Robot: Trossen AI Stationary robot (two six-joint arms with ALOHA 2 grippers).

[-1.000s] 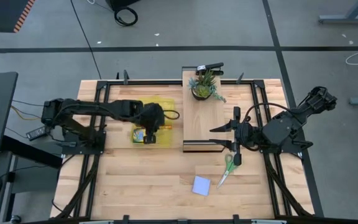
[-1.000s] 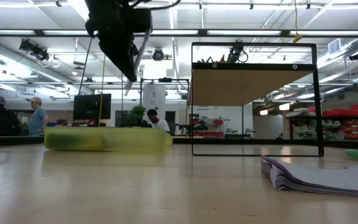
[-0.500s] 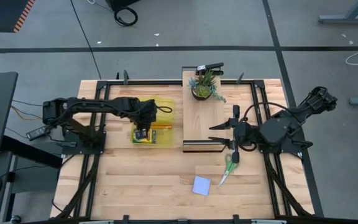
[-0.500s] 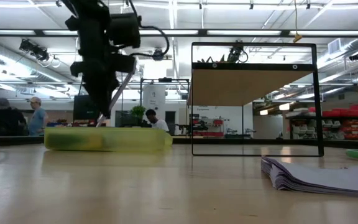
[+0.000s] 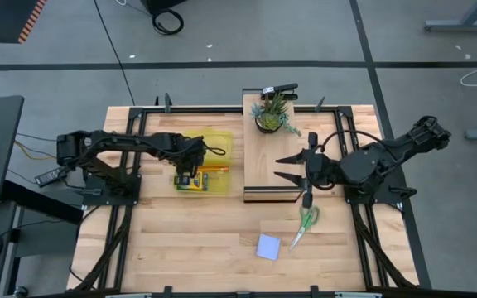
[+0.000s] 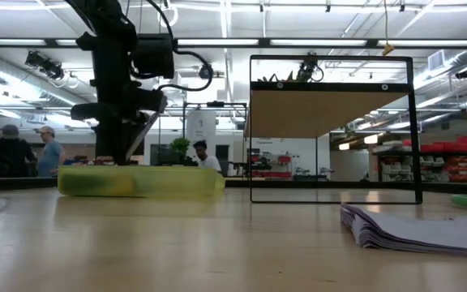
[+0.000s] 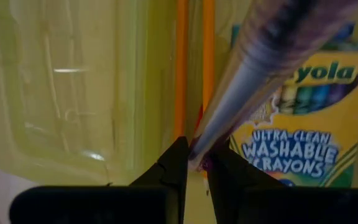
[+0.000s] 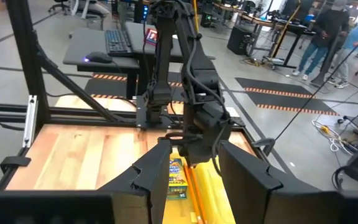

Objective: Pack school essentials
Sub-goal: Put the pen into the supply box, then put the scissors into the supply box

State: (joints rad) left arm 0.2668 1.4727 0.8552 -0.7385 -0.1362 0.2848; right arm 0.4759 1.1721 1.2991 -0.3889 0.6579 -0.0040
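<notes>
My left gripper point(image 5: 187, 175) point(image 7: 194, 158) points down into the translucent yellow case point(image 5: 214, 141) point(image 6: 140, 180), shut on a slim grey-lilac pen point(image 7: 253, 62). In the case lie two orange pencils point(image 5: 214, 168) point(image 7: 180, 68) and the yellow-green crayon box point(image 5: 193, 184) point(image 7: 297, 143), flat on its floor. My right gripper point(image 5: 286, 166) point(image 8: 194, 165) hangs open over the front of the wooden shelf, holding nothing. The green-handled scissors point(image 5: 305, 222) and the light blue sticky-note pad point(image 5: 268, 247) point(image 6: 416, 227) lie flat on the table, nearer than the right gripper. My left gripper pinches the pen's lower end point(image 7: 199, 148) between its two fingertips point(image 7: 173, 162), coming from above and pointing down. The barrel point(image 6: 143, 131) slants up and back beside the gripper. Whether the pen's tip touches the case floor, I cannot tell.
A black-framed wooden shelf point(image 5: 276, 157) point(image 6: 331, 130) stands mid-table with a potted green plant point(image 5: 272, 116) on its far end. Bare wood lies in front of the case and left of the pad. People stand in the room behind the table.
My left gripper has come down from high above the case until its fingers reach into it, carrying the pen along and shifting slightly toward the table's left edge. My right gripper has moved a little toward the far edge, away from the scissors, staying open.
</notes>
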